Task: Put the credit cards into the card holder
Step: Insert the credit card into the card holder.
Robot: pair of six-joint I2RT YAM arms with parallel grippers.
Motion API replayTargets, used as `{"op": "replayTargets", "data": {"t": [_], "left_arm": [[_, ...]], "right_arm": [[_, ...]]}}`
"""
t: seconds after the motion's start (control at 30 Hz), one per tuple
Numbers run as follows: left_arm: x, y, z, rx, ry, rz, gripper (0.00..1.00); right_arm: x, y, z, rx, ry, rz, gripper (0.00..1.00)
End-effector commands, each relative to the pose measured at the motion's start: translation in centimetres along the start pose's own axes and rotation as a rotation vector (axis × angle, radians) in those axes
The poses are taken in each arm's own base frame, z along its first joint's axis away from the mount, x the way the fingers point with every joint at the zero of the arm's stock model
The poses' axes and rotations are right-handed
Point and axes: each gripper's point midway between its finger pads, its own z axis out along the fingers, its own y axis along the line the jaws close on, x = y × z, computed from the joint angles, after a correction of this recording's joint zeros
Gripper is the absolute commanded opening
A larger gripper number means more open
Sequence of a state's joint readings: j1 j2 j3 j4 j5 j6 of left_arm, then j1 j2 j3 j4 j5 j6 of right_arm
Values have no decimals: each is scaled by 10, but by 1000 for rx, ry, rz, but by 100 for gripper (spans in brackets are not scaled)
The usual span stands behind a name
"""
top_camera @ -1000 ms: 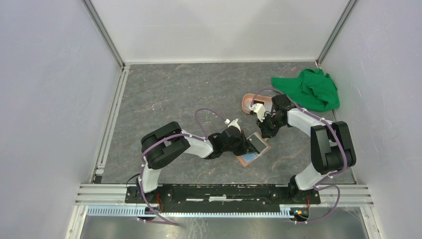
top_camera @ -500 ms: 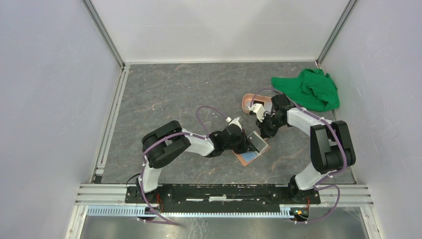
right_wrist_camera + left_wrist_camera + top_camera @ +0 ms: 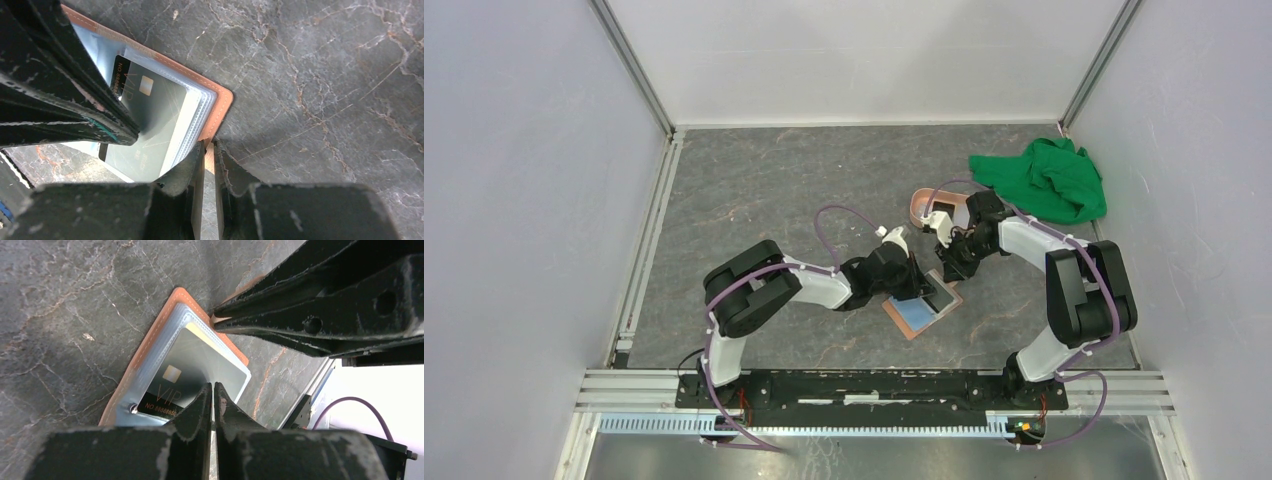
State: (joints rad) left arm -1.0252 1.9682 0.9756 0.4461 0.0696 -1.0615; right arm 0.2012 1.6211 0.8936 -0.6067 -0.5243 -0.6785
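Observation:
The tan card holder [image 3: 904, 322] lies open on the table, its clear inner sleeves facing up. A black-grey VIP card [image 3: 195, 365] sits partly inside a sleeve, and its near end sticks out in the right wrist view [image 3: 135, 160]. My left gripper [image 3: 214, 386] is shut on nothing; in the top view [image 3: 921, 283] it is over the holder. My right gripper [image 3: 209, 145] is shut on the holder's tan border [image 3: 222, 107] at its far right side [image 3: 951, 270].
A pink oval tray [image 3: 929, 205] stands just behind the right gripper. A crumpled green cloth [image 3: 1049, 178] lies at the back right by the wall. Both arms meet over the holder, with their fingers close together.
The left gripper has shifted left and back without the card, which now lies lower and flatter in the holder. The holder has slid slightly left. The right gripper still holds its edge.

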Motion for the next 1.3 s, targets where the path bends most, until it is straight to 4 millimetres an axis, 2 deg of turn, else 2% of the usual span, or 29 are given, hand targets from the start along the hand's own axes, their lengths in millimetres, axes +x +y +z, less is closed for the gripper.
{"op": "replayTargets", "data": {"t": [0.0, 0.27, 0.43, 0.6, 0.93, 1.27], "left_arm": [[-25, -30, -8, 79, -74, 68, 11], [-36, -45, -51, 104, -119, 164, 17], [-23, -32, -65, 71, -75, 164, 19], [-6, -15, -60, 27, -24, 129, 17], [9, 13, -33, -58, 40, 121, 12], [4, 28, -15, -115, 43, 143, 12]], "right_arm": [[-10, 6, 0, -44, -26, -9, 18], [-11, 5, -1, -34, -33, -10, 19], [-12, 6, 0, -43, -35, -6, 19], [-10, 5, 1, -41, -28, -3, 19], [-8, 5, 3, -44, -22, 1, 19], [-7, 6, 3, -47, -20, 3, 19]]}}
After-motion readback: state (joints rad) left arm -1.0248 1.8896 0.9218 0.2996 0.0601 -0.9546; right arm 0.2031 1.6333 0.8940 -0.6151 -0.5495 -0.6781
